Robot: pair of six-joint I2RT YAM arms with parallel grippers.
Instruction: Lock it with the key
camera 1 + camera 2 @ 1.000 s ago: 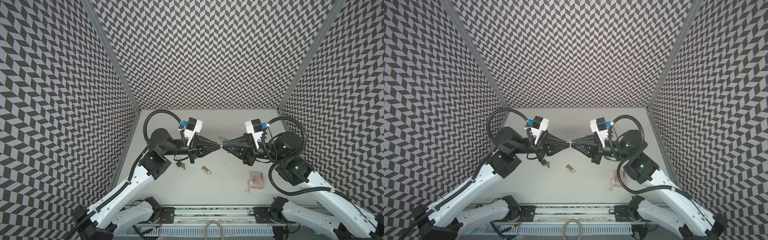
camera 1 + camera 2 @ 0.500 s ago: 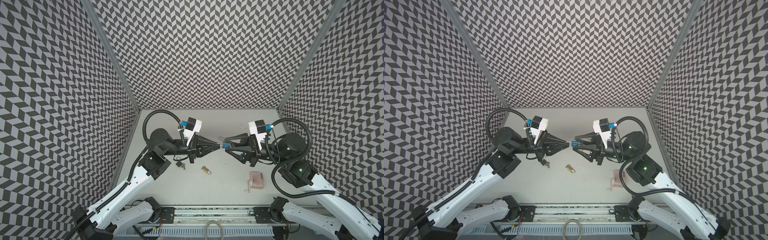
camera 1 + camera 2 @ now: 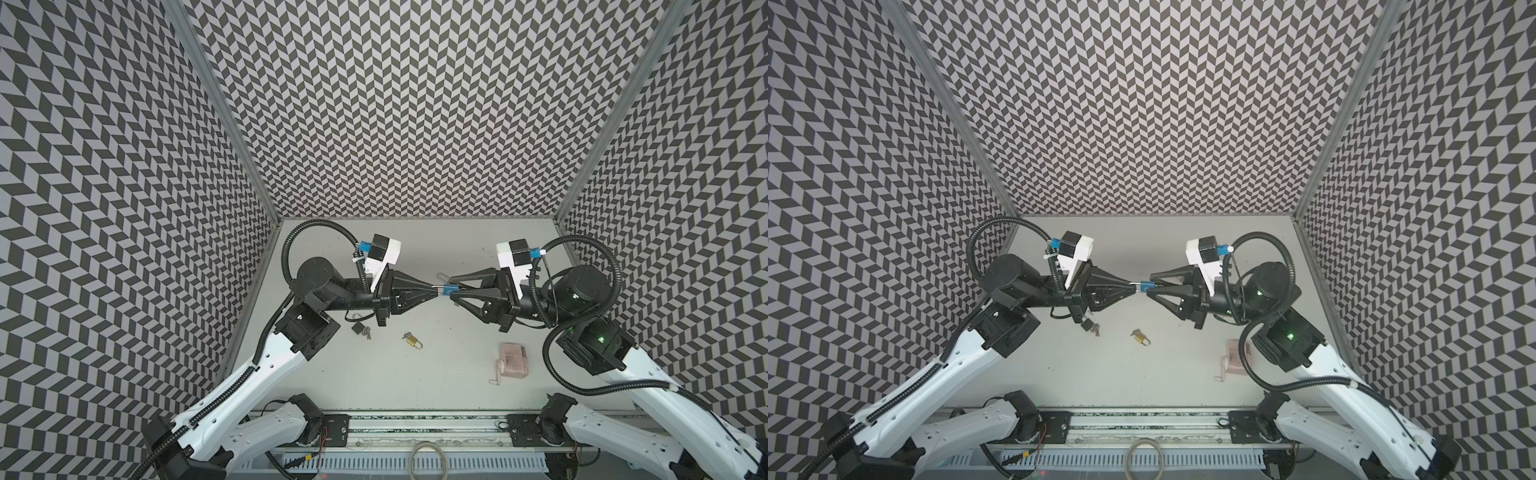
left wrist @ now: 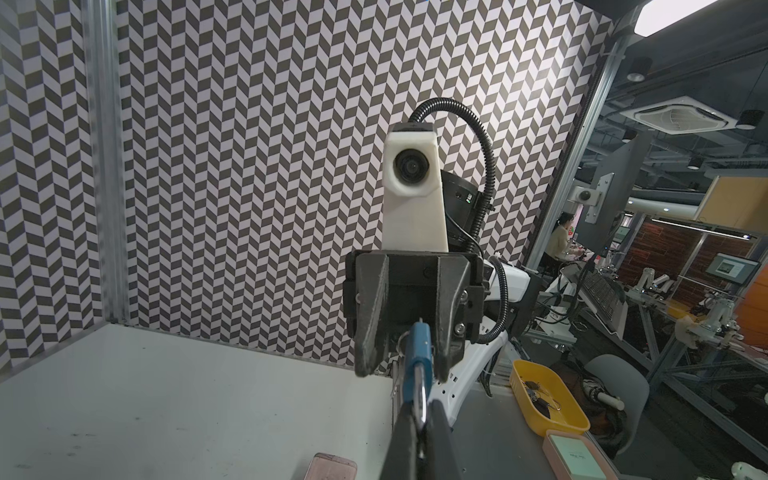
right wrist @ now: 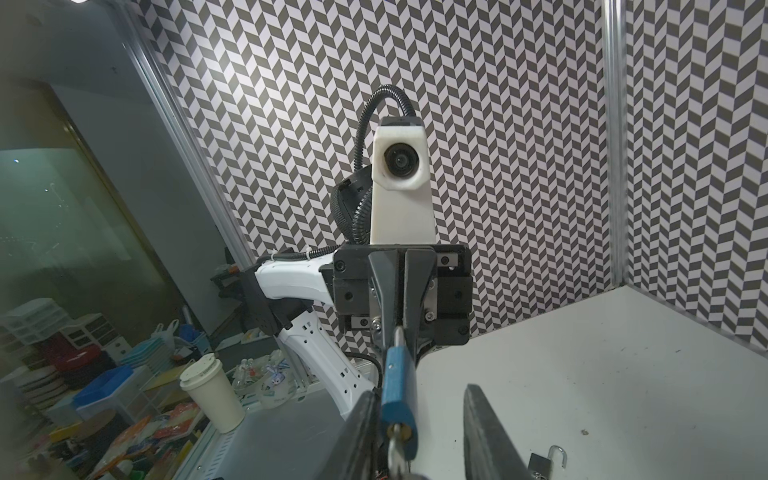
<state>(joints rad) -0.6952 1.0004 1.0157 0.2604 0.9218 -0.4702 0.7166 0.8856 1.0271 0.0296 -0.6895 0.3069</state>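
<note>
1. While the left gripper [image 3: 435,290] is pinched fully shut on the silver shackle [image 4: 420,397], the blue padlock [image 3: 450,289] sticks straight out beyond its fingertips. It is carried above the table [image 3: 415,395], about midway between the two arms.
2. The right gripper [image 3: 454,286] meets it tip to tip. Its jaws stand partly apart and straddle the padlock's body without clamping it.
3. In the right wrist view the body sits against or just beside one finger [image 5: 362,436]. A clear gap separates it from the other finger [image 5: 486,432].
4. A key ring [image 5: 393,451] hangs at the padlock's keyhole end, down between those two fingers. The key itself is too hidden to make out.
5. On the table just behind the meeting point lies a grey padlock [image 5: 540,462] with its shackle swung open.
6. Under the left gripper's wrist, a black padlock [image 3: 358,328] rests on the table with keys attached.
7. Toward the front, between the arms, a brass padlock [image 3: 413,341] lies with a small key at one end. It is well apart from both grippers.
8. A pink box [image 3: 514,360] with a little crank handle sits near the right arm's elbow, away from the padlocks.
</note>
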